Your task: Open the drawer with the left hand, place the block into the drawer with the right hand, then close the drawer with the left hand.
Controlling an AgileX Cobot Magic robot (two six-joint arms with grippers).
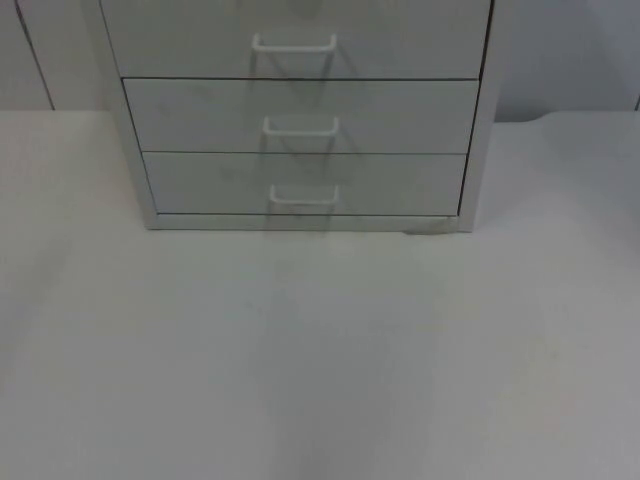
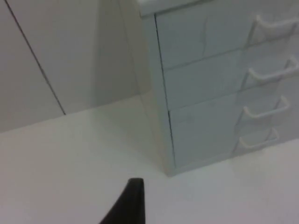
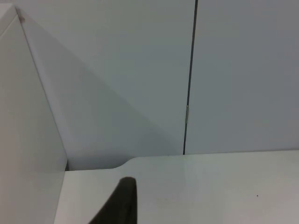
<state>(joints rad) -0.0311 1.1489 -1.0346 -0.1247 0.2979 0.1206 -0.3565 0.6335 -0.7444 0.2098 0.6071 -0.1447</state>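
Observation:
A light grey drawer cabinet [image 1: 300,115] stands at the back middle of the white table [image 1: 320,360]. Three of its drawer fronts face me, all shut and flush. Each carries a white bar handle: the upper handle [image 1: 294,43], the middle handle [image 1: 301,125], the lowest handle [image 1: 304,195]. My left gripper [image 2: 131,205] hangs over the table to the left of the cabinet [image 2: 205,93], well apart from the handles [image 2: 268,74]. My right gripper [image 3: 122,203] is over the table beside the cabinet's right side wall [image 3: 23,140], facing the partition.
The grey partition wall [image 3: 140,70] closes off the table behind the cabinet, with a dark vertical seam [image 3: 189,93]. A small pale mark [image 1: 430,228] lies at the cabinet's front right foot. Bare table stretches in front of the cabinet.

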